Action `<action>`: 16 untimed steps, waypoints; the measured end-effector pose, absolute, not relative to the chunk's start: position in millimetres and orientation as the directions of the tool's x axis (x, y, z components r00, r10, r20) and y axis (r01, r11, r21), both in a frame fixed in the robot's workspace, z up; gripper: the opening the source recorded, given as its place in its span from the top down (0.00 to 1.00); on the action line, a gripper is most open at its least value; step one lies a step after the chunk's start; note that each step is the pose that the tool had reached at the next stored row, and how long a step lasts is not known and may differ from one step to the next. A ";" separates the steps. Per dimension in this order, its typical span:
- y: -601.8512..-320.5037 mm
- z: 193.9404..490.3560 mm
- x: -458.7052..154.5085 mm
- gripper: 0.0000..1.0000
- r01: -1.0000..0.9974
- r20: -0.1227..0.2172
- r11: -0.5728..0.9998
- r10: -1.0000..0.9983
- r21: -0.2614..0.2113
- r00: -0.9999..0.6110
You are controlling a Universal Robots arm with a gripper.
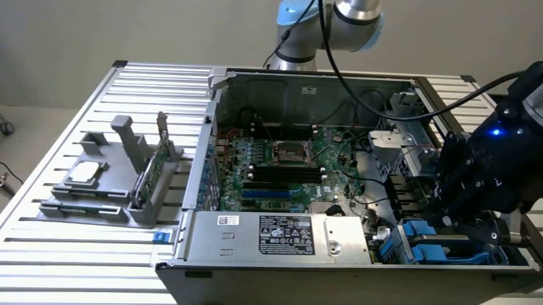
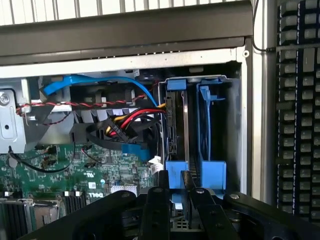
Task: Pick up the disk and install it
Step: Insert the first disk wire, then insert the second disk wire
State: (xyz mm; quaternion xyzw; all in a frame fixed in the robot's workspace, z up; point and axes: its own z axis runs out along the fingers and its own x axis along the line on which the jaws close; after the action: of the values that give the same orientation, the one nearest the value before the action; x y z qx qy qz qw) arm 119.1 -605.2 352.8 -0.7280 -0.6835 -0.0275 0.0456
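The open computer case [image 1: 339,190] lies on a slatted metal table [image 1: 102,267], and everything else is placed against it. In the exterior view the black gripper [image 1: 462,219] hangs over the case's corner nearest the camera on that view's right, just above the drive bay, where blue plastic [image 1: 428,244] shows beneath it. That view also takes in the green board [image 1: 280,165] in the middle of the case, the power supply [image 1: 280,235] with its white label along the near wall, and, outside the case on the view's left, a grey holder [image 1: 110,184] carrying a small square chip [image 1: 85,171] and a thin upright card [image 1: 152,165].

The wrist view looks straight into the bay: the disk [image 2: 175,125] stands on edge in its blue carrier, seated in a slot beside a second blue carrier [image 2: 210,125], with coloured wires [image 2: 130,120] and a blue cable [image 2: 100,82] running alongside. The two black fingers [image 2: 155,210] sit on either side of the carrier's near edge, part open and not gripping it. A keyboard [image 2: 297,100] lies outside the case wall
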 end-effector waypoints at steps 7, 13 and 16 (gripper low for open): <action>-605.2 352.8 119.1 0.76 0.998 0.102 -0.061 0.993 -0.029 0.064; -599.9 354.3 119.1 0.76 0.998 0.101 -0.062 0.993 -0.029 0.064; -578.5 372.4 120.0 0.76 0.998 0.088 -0.062 0.994 -0.028 0.064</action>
State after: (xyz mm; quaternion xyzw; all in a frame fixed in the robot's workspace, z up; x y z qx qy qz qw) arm 120.0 -578.5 372.4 -0.7283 -0.6837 -0.0225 0.0403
